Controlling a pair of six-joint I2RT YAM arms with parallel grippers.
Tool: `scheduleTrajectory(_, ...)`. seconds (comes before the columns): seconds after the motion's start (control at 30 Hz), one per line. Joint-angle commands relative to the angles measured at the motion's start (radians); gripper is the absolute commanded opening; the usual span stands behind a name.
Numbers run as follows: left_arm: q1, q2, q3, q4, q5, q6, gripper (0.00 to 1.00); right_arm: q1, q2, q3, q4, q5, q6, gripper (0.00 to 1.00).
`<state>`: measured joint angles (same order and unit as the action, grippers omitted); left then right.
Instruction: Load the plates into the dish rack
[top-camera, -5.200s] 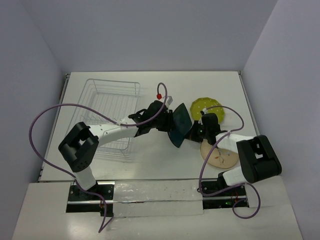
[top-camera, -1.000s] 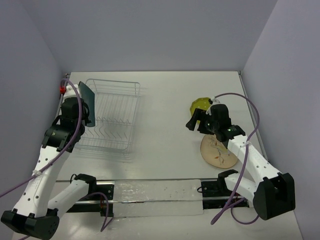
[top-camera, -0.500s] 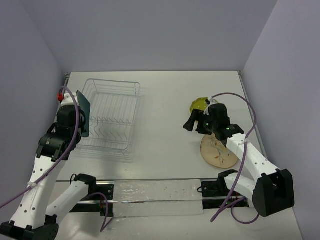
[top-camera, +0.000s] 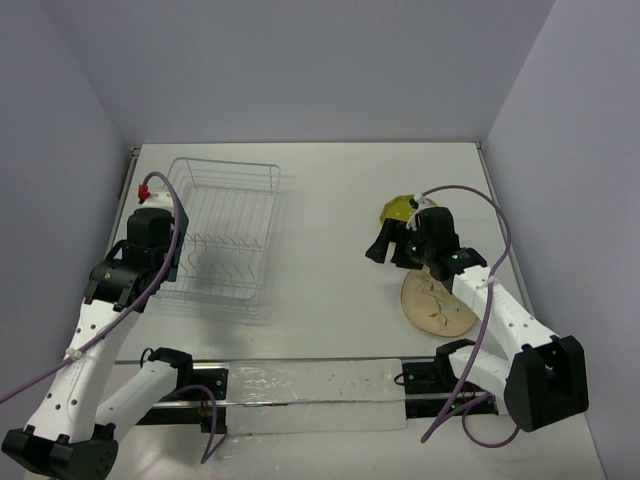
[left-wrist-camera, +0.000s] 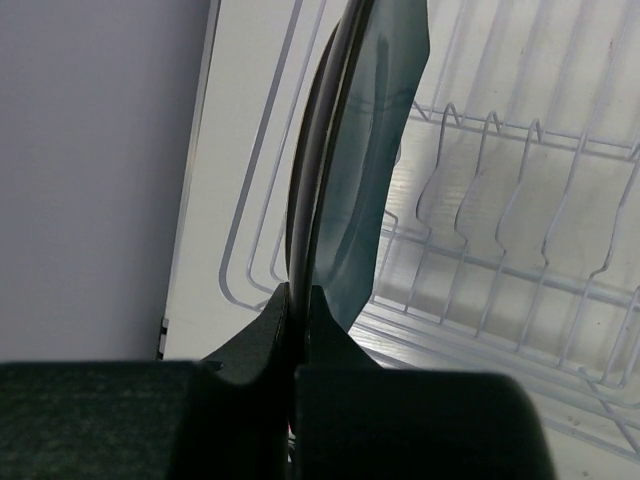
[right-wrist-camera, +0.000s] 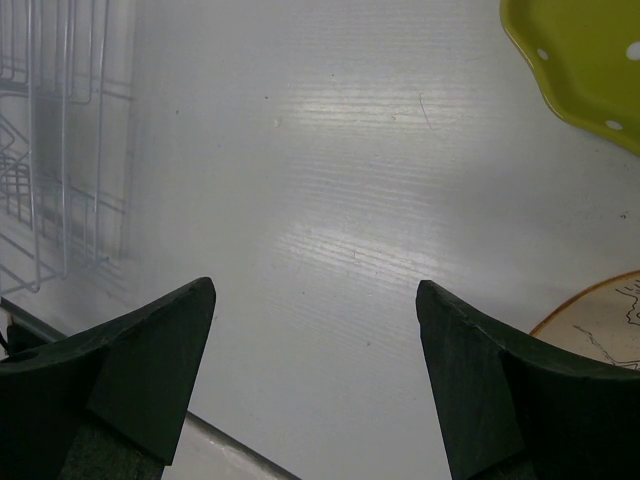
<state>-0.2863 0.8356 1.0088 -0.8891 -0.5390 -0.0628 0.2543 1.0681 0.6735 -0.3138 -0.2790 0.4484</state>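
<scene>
The dark teal plate (left-wrist-camera: 370, 150) stands on edge, and my left gripper (left-wrist-camera: 298, 295) is shut on its rim. In the top view this gripper (top-camera: 160, 258) holds the teal plate (top-camera: 175, 258) over the left side of the wire dish rack (top-camera: 225, 235); whether it touches the tines I cannot tell. My right gripper (top-camera: 385, 250) hovers open over bare table, holding nothing. The yellow-green dotted plate (top-camera: 400, 208) lies just behind it, and the cream floral plate (top-camera: 435, 305) lies to its near right. The right wrist view shows the yellow-green plate (right-wrist-camera: 580, 60) and the cream plate's edge (right-wrist-camera: 600, 320).
The rack's upright tines (left-wrist-camera: 500, 250) run to the right of the held plate. The left wall stands close beside the rack and my left arm. In the right wrist view the rack's corner (right-wrist-camera: 50, 150) shows at far left, across a stretch of white table.
My left gripper has carried the teal plate from the middle of the table leftward and up, to above the rack's left side. The right arm has risen and opened its gripper.
</scene>
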Motion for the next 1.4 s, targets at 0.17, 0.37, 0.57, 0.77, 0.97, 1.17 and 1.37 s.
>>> scheduleTrajectory(0.17,0.004,-0.002,0.023,0.270,0.051,0.138,0.00,-0.007,0.022,0.029,0.032,0.013,-0.025,0.88)
scheduleTrajectory(0.37,0.006,0.019,-0.001,0.301,0.050,0.135,0.00,-0.010,0.028,0.029,0.023,0.029,-0.028,0.88)
scheduleTrajectory(0.57,0.010,0.061,-0.004,0.260,0.000,0.103,0.00,-0.012,0.042,0.022,0.028,0.027,-0.027,0.88)
scheduleTrajectory(0.77,0.019,0.052,-0.019,0.270,0.015,0.086,0.00,-0.012,0.064,0.021,0.030,0.023,-0.027,0.88)
scheduleTrajectory(0.97,0.024,0.073,-0.038,0.273,0.011,0.072,0.00,-0.015,0.074,0.027,0.032,0.020,-0.027,0.88)
scheduleTrajectory(1.17,0.033,0.114,-0.062,0.269,0.038,-0.001,0.00,-0.015,0.079,0.026,0.025,0.026,-0.028,0.88)
scheduleTrajectory(1.37,0.035,0.114,-0.065,0.273,0.035,-0.031,0.00,-0.016,0.082,0.033,0.027,0.020,-0.027,0.88)
